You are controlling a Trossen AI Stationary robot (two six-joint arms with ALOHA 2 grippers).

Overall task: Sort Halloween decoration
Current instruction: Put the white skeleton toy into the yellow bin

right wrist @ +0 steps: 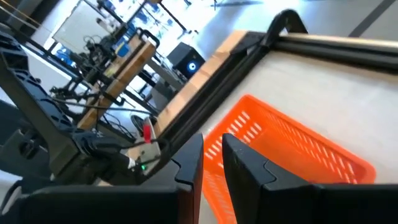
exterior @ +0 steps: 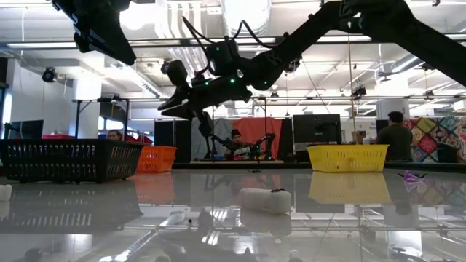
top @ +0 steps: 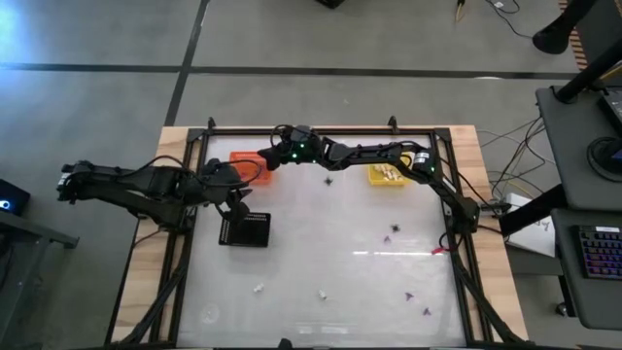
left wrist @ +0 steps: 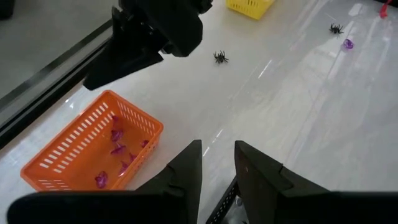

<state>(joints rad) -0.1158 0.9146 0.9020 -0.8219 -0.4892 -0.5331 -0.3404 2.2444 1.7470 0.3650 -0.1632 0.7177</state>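
- We see the right gripper [top: 273,158] reaching across the far side of the table, hanging over the orange basket [top: 250,161]; in its wrist view the 2 fingers [right wrist: 245,171] stand a narrow gap apart with nothing between them.
- The left gripper [top: 236,194] hovers just beside the black tray [top: 245,229], near the orange basket; its fingers [left wrist: 186,171] are slightly parted and hold nothing.
- In the left wrist view the orange basket [left wrist: 87,146] already holds several small purple trinkets [left wrist: 116,135], glossy and irregular in shape.
- A black spider [left wrist: 220,58] with thin splayed legs lies on the bare table [top: 321,243] between the 2 baskets; it shows from above too [top: 329,180].
- The yellow basket [top: 387,176] sits at the far right and holds whitish pieces [top: 389,174].
- More trinkets are scattered over the near half of the table: purple ones [top: 409,296] toward the right, whitish ones [top: 259,288] toward the left.
- In the low view 1 cream trinket [exterior: 265,200] lies close, a rounded lump with a dark spot on top, and a purple one [exterior: 414,176] lies farther right.
- We see people in the room beyond the table.
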